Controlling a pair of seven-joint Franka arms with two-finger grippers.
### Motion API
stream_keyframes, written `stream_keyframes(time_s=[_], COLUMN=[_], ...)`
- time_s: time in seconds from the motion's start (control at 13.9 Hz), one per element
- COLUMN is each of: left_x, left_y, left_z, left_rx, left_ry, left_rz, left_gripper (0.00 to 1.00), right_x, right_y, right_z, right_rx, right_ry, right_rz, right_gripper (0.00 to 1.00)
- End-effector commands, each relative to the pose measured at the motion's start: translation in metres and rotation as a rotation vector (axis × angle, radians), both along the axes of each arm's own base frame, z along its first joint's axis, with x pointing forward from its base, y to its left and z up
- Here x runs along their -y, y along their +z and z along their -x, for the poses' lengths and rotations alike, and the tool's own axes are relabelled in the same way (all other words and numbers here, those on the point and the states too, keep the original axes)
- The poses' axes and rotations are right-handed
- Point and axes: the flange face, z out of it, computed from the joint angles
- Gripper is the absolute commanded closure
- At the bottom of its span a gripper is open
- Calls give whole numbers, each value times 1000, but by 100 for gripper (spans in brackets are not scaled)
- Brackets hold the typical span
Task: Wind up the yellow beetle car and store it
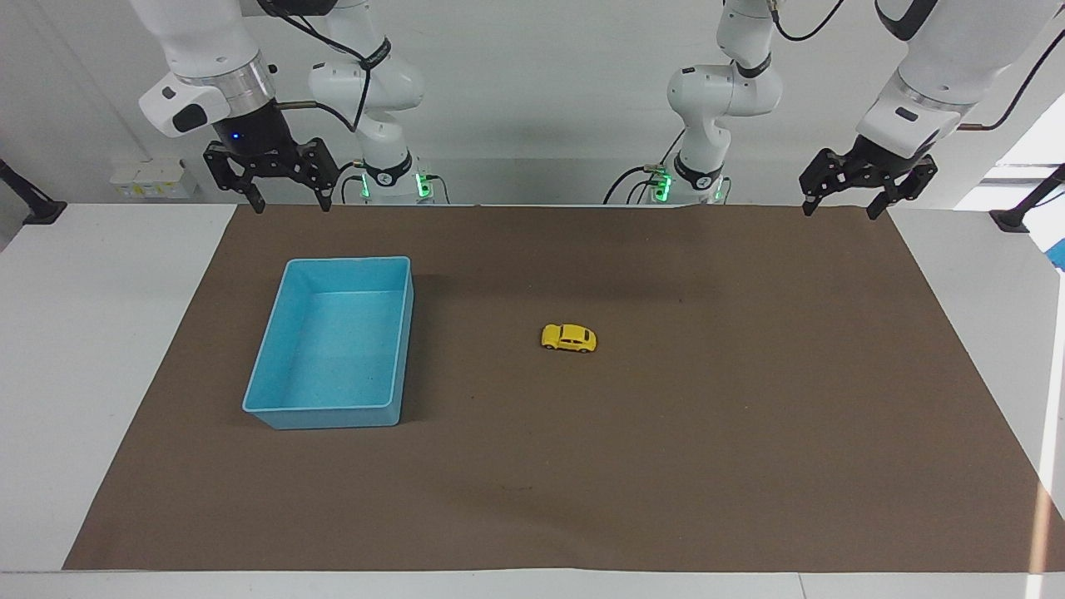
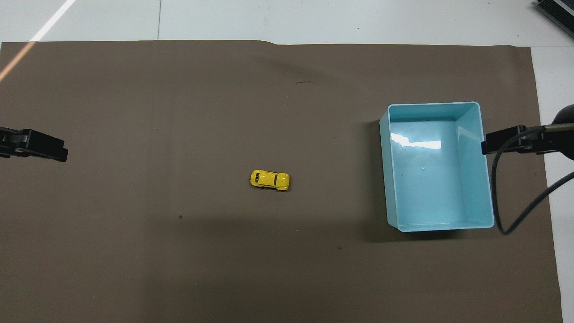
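- Spanning nearly the whole frame, the white bench (image 1: 100,374) carries a large brown mat (image 1: 666,466) that covers most of its top.
- On that mat, toward the right arm's end of the bench, stands a light blue bin (image 1: 399,349), rectangular and open-topped, with nothing inside it; the overhead view shows its bare glossy floor (image 2: 390,179).
- Both arms wait raised over the bench, one at each end of the mat.
- Up at the bin's end of the mat, and level with the bin from front to back, the right gripper (image 1: 289,204) hangs in the air; its two fingers stand wide apart, pointing down, with nothing between them and nothing touched.
- Over the mat at the left arm's end, about midway from front to back, the left gripper (image 1: 839,208) hangs likewise, fingers spread wide and bare, clear of the mat below.
- In the overhead view only the dark tip of each gripper shows, one at either side edge.
- Smallest of all, the yellow beetle car (image 1: 569,338) sits on its wheels near the middle of the mat, beside the bin but well apart from it, toward the left arm's end.
- It (image 2: 269,179) lies lengthwise along the bench, untouched, well apart from both grippers.
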Motion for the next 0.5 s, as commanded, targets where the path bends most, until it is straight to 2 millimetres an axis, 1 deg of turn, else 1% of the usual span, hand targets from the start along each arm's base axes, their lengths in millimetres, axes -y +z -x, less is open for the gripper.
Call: stream_keyframes(time_s=[0.0,0.14,0.43], left_x=[2,-1,7], left_y=[2,2,2], left_z=[1,0,1], left_rx=[-12,-10,-7], left_ry=[-4,4,-53], left_rz=[-10,-8,-6], left_gripper=[0,0,0], right_x=[4,5,8], right_y=[5,4,4], right_z=[3,3,3], right_rx=[4,1,1], right_ry=[-23,-26,-31], right_rz=[0,0,0], right_gripper=[0,0,0])
